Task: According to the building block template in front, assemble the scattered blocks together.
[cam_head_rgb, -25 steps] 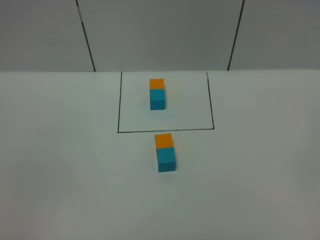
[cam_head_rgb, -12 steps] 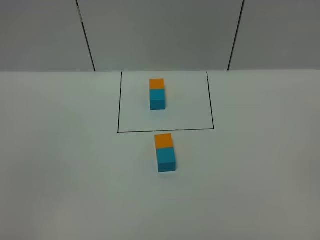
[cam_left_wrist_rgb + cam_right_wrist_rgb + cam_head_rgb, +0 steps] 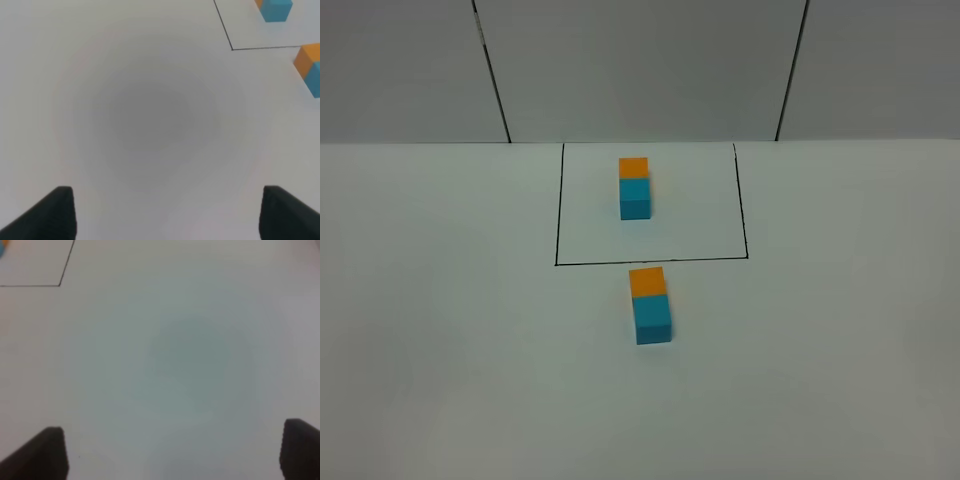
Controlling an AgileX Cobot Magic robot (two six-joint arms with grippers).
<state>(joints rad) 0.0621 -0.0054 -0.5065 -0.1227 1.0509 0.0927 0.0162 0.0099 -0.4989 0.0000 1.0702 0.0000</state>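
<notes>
The building block template (image 3: 634, 187) is an orange cube joined to a teal-blue cube, lying inside a black-outlined rectangle (image 3: 650, 262) at the back of the table. Its teal end shows in the left wrist view (image 3: 276, 9). In front of the rectangle the loose orange cube (image 3: 647, 281) and the loose teal-blue cube (image 3: 653, 319) lie touching face to face, orange on the far side. They show at the edge of the left wrist view (image 3: 309, 62). My left gripper (image 3: 172, 215) and right gripper (image 3: 172, 452) are open and empty over bare table, apart from the cubes. Neither shows in the exterior view.
The white table (image 3: 440, 330) extends on both sides of the cubes. A grey panelled wall (image 3: 640, 70) stands behind the table. A corner of the black rectangle outline (image 3: 60, 285) shows in the right wrist view.
</notes>
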